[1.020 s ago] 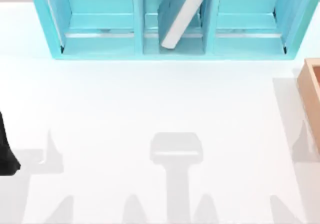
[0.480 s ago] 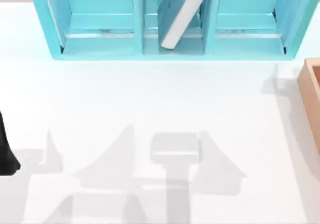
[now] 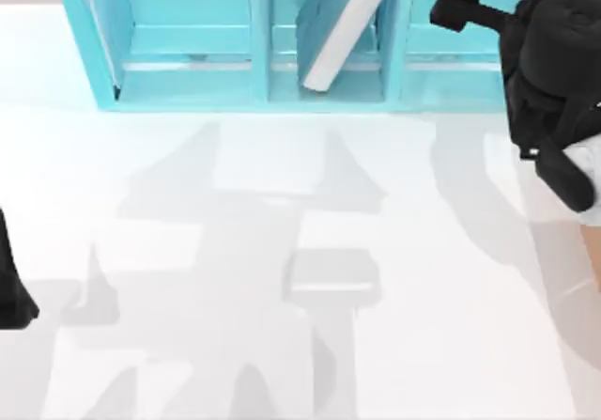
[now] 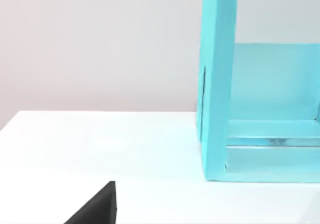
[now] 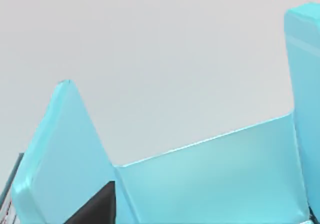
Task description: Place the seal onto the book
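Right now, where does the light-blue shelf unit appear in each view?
Top view: shelf unit at the far edge of the table.
Left wrist view: its end wall, standing on the table.
Right wrist view: its back panel behind the leaning book.
Shared landmark: that book, middle compartment in top view.

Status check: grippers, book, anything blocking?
Right gripper at the shelf's right bay. Left arm parked at left edge. Book leaning in middle bay.

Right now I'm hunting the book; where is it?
Top view: the book leans tilted in the blue shelf's middle compartment, at the table's far edge.
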Controlling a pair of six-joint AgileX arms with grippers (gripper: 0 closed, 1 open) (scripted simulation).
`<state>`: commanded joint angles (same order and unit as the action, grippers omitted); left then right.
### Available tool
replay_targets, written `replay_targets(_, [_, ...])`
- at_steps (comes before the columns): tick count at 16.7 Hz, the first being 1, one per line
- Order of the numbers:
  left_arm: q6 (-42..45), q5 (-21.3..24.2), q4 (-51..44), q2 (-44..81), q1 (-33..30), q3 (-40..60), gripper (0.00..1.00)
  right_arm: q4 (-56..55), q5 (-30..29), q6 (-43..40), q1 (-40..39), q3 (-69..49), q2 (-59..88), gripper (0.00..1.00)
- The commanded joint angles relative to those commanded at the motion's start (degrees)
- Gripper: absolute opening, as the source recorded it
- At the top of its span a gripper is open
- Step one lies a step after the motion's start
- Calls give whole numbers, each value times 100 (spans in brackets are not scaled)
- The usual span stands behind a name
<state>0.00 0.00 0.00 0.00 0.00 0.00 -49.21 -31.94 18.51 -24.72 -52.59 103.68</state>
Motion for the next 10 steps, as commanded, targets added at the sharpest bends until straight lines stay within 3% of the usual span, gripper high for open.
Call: replay_targets(10, [0, 0, 0, 0, 0, 0, 100, -1547, -963, 594, -1458, -1494, 3089, 100])
